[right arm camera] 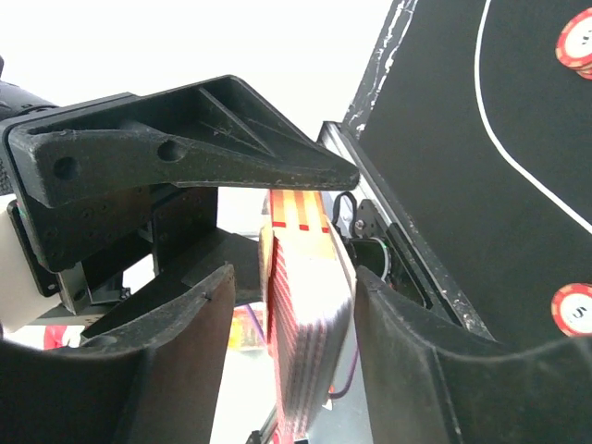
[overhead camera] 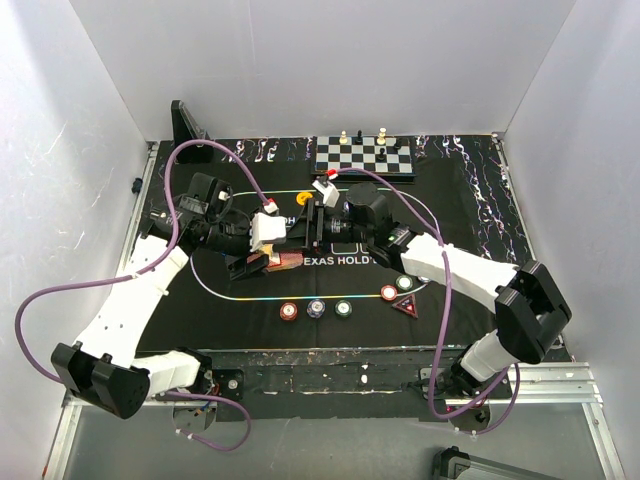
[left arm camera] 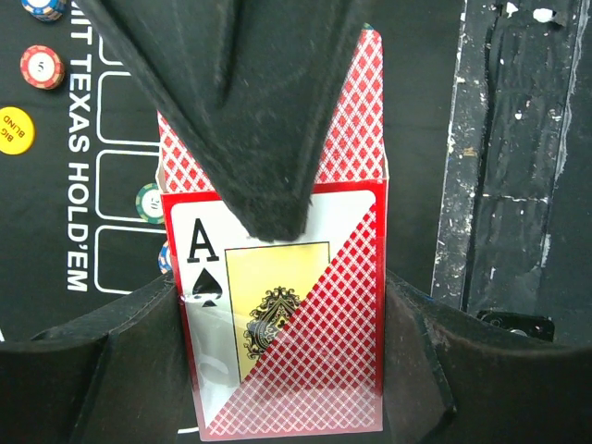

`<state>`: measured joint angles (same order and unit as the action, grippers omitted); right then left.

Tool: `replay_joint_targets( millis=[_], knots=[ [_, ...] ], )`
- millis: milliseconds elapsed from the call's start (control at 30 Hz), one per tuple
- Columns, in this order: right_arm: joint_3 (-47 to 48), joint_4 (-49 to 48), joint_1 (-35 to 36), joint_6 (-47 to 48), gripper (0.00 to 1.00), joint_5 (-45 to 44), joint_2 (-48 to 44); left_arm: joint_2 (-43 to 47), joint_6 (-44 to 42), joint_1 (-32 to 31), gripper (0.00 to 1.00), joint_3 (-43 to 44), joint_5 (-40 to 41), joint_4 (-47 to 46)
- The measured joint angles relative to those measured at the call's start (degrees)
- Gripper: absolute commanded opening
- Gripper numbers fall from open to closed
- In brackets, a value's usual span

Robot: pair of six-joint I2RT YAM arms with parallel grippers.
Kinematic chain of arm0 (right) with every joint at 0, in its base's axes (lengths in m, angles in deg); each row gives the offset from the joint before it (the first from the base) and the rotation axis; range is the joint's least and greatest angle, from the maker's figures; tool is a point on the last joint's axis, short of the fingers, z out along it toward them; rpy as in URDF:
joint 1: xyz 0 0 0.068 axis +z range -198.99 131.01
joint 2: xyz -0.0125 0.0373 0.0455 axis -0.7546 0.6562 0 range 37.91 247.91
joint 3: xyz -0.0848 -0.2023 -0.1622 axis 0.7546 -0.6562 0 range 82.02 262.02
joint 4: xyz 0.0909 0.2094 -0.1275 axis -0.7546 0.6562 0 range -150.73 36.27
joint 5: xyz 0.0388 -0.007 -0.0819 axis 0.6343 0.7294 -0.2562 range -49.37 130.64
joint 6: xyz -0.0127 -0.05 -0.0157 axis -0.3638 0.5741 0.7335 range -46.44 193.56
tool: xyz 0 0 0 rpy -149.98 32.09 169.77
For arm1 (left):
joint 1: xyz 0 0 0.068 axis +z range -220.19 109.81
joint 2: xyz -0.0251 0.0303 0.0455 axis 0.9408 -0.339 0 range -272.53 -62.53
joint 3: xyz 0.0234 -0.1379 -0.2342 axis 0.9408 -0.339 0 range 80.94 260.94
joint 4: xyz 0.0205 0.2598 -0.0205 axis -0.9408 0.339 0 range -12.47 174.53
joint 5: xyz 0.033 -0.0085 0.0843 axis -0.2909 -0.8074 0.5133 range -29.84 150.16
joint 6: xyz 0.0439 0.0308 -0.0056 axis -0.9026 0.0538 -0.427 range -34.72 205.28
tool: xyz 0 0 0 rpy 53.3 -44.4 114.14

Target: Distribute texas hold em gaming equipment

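Obs: Black left jaws, closest to the left wrist lens, are seen pinching the red-diamond-patterned pack of playing cards [left arm camera: 287, 351] by its two long edges, with the ace-of-spades face toward the lens.

Chk: Right jaws?

Obs: Spread astride the same pack, front and back. A gap is seen on one side in the right wrist view, so no firm grip is recorded. The pack is held off the bench, above the black printed felt mat [overhead camera: 250, 312], between the two arms.

Chk: Failure modes to be logged?

Obs: The shared hold is judged the main risk. If the left jaws are released before the right jaws are closed, the pack would be dropped. Cards could then be spilled onto the row of small round poker chips [overhead camera: 316, 308] and the dark red triangular marker [overhead camera: 405, 306]. If both are clamped and drawn apart, the pack could be bent. A finger clash is also possible, since one right finger [left arm camera: 250, 111] is laid across the face. Whether the cards are boxed or loose cannot be told.
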<state>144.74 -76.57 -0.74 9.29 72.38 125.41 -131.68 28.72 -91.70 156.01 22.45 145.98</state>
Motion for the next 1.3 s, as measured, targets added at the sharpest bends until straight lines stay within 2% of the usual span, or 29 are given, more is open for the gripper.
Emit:
replay_joint_targets(
  millis=[100, 400, 867, 1300],
  knots=[
    [-0.74, 0.98, -0.57, 0.24, 0.67, 0.04, -0.61, -0.02, -0.28, 0.00, 0.08, 0.02, -0.13, 1.07],
    [-0.74, 4.44, -0.90, 1.77, 0.66, 0.28, -0.79, 0.02, 0.00, 0.00, 0.07, 0.04, -0.87, 1.88],
    [-0.66, 6.60, -1.07, 3.21, 0.59, 1.01, -1.68, 1.44, 3.17, 0.02, 0.02, -0.37, -1.16, 1.18],
    [-2.21, 8.44, -2.64, 4.26, 0.58, 0.74, -5.25, 3.17, 5.86, 0.02, 0.01, -2.23, -2.40, -2.40]
  ],
)
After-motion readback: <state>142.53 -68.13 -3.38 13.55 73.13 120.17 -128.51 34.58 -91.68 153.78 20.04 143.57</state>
